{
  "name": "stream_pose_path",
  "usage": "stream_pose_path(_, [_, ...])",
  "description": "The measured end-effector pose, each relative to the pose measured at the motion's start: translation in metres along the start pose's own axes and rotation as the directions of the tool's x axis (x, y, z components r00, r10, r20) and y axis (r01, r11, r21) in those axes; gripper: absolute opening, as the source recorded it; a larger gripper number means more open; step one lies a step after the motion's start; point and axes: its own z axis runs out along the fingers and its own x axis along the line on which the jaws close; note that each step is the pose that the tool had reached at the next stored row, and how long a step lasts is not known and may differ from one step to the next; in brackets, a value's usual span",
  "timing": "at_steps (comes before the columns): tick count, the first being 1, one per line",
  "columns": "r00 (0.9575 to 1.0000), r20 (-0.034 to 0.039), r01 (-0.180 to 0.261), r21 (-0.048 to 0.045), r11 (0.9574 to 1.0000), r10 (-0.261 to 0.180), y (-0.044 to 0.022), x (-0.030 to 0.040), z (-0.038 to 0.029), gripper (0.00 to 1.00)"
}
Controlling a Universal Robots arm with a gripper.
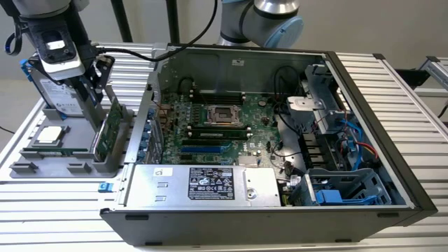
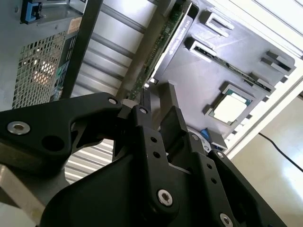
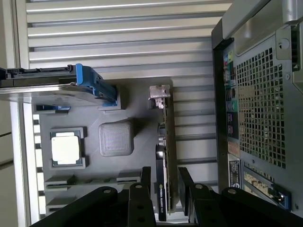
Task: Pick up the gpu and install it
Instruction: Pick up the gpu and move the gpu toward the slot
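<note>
The gpu (image 1: 110,127) stands on edge in a slot of the grey parts tray (image 1: 42,169), at the exterior view's left beside the open computer case (image 1: 364,131). It is a thin green card with a silver bracket at one end. My gripper (image 1: 98,86) hangs right above it, pointing down. In the first wrist view the gpu (image 3: 166,142) runs edge-on between my two black fingers (image 3: 146,176), with a small gap on each side. The gripper (image 3: 164,177) is open and straddles the card. In the second wrist view the gripper (image 2: 155,94) points at the gpu's edge (image 2: 163,40).
On the tray sit a CPU (image 1: 49,135), a silver hard drive with a blue frame (image 3: 57,86) and a grey block (image 3: 115,137). The case wall (image 3: 255,94) stands close beside the card. Inside the case lie the motherboard (image 1: 217,128) and power supply (image 1: 203,184).
</note>
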Motion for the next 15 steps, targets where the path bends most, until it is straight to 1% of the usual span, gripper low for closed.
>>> stream_pose_path(9, [1.0000,0.0000,0.000,0.0000,1.0000,0.000,-0.0004,0.0001,0.0036,1.00])
stream_pose_path(15, [1.0000,0.0001,0.000,-0.0001,1.0000,0.000,-0.0026,-0.0001,0.0052,1.00])
